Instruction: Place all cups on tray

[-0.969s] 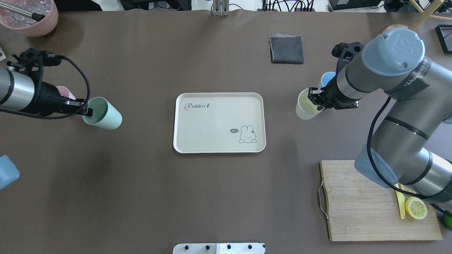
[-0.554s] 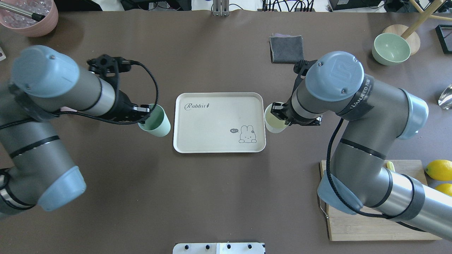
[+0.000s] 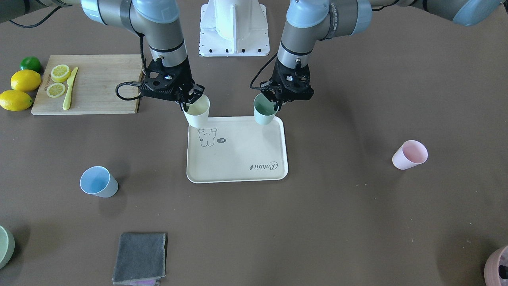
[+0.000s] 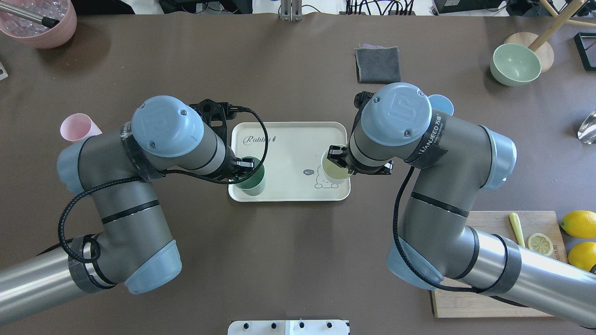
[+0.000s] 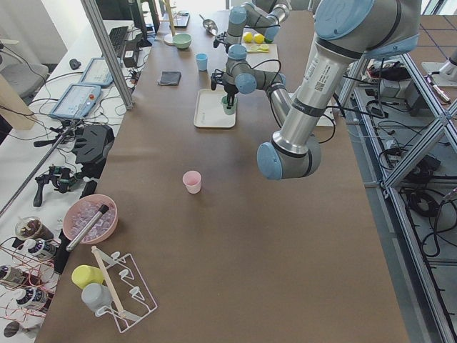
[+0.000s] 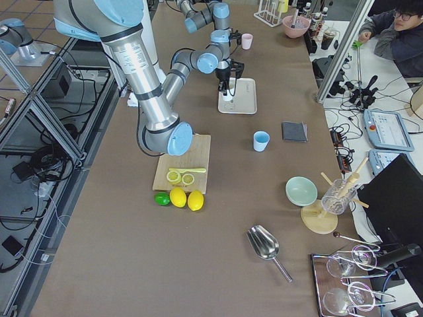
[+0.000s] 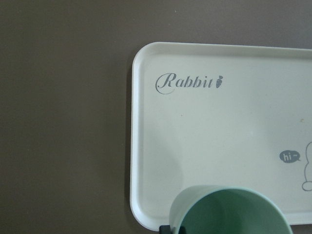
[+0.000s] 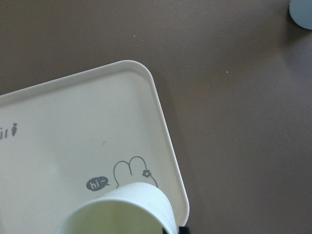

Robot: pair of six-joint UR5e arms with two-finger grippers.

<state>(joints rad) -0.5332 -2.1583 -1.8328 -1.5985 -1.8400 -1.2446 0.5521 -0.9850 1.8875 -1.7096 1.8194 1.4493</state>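
Your left arm (image 4: 125,195) and right arm (image 4: 437,195) are grey metal tubes with pale blue rounded joint caps (image 4: 166,125), each cap showing small screws and an embossed UR mark. Black cables (image 4: 394,218) loop to the black left pincer (image 3: 274,105) and right pincer (image 3: 186,105).

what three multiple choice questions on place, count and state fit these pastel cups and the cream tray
1. The pink tapered cup stands at the brown table's: A robot-left side B robot-right side C centre
2. Pastel cups ungripped, off the cream rectangular tray: A one B two C four
3. The left gripper is: A open B shut on the mint green cup C shut on pink
A, overhead view's left; B, pink and the light blue cup; B, fingers pinch its rim.
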